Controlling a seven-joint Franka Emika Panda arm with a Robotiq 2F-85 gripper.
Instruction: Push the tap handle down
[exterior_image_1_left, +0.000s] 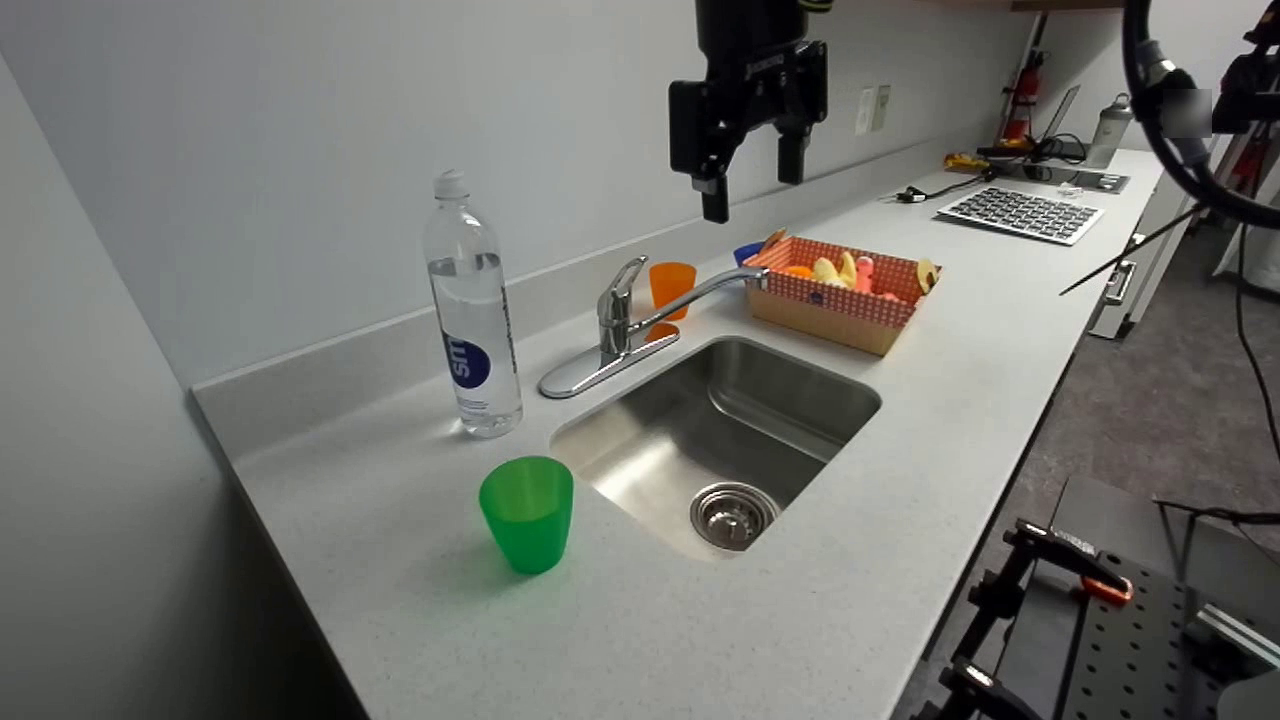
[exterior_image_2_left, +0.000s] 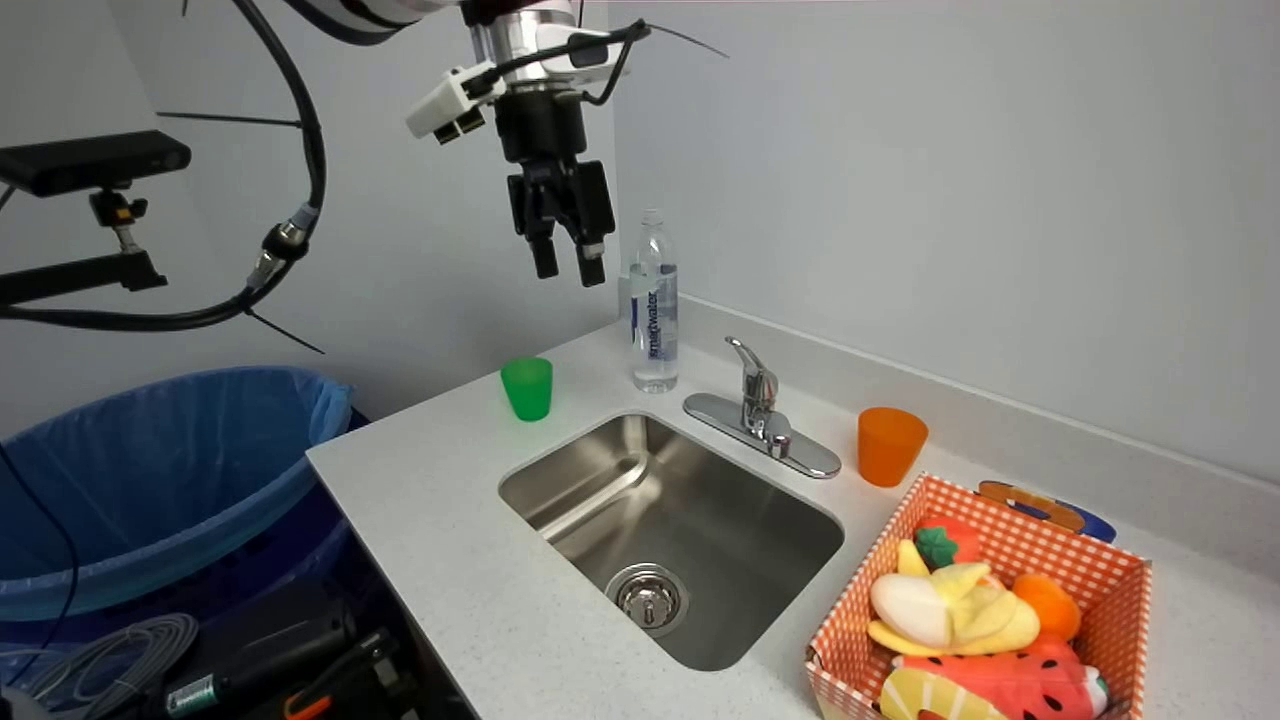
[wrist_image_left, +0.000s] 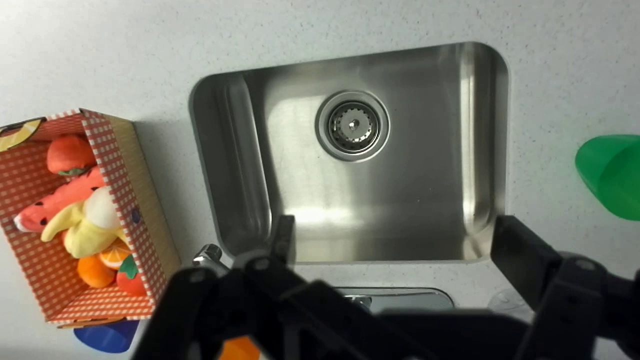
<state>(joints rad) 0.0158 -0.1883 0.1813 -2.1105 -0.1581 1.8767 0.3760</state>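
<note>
1. It's a chunky black gripper (exterior_image_2_left: 568, 268), squared-off fingers (exterior_image_2_left: 545, 262), one wearing a pale patch (exterior_image_2_left: 593, 250), with small pale lettering (exterior_image_1_left: 765, 66) up top!
2. Directly above the gripper sits a black cylinder (exterior_image_2_left: 541, 125), then shining silver metal (exterior_image_2_left: 510, 38) and white casing (exterior_image_2_left: 570, 72).
3. And look, higher than the gripper: a white block (exterior_image_2_left: 440, 105), black cable (exterior_image_2_left: 560, 52), a thin dark spike (exterior_image_2_left: 690, 40)!

In an exterior view the tool (exterior_image_2_left: 569, 267) hangs, jaws parted, apparently well apart from the tap handle (exterior_image_2_left: 748, 357).
</note>
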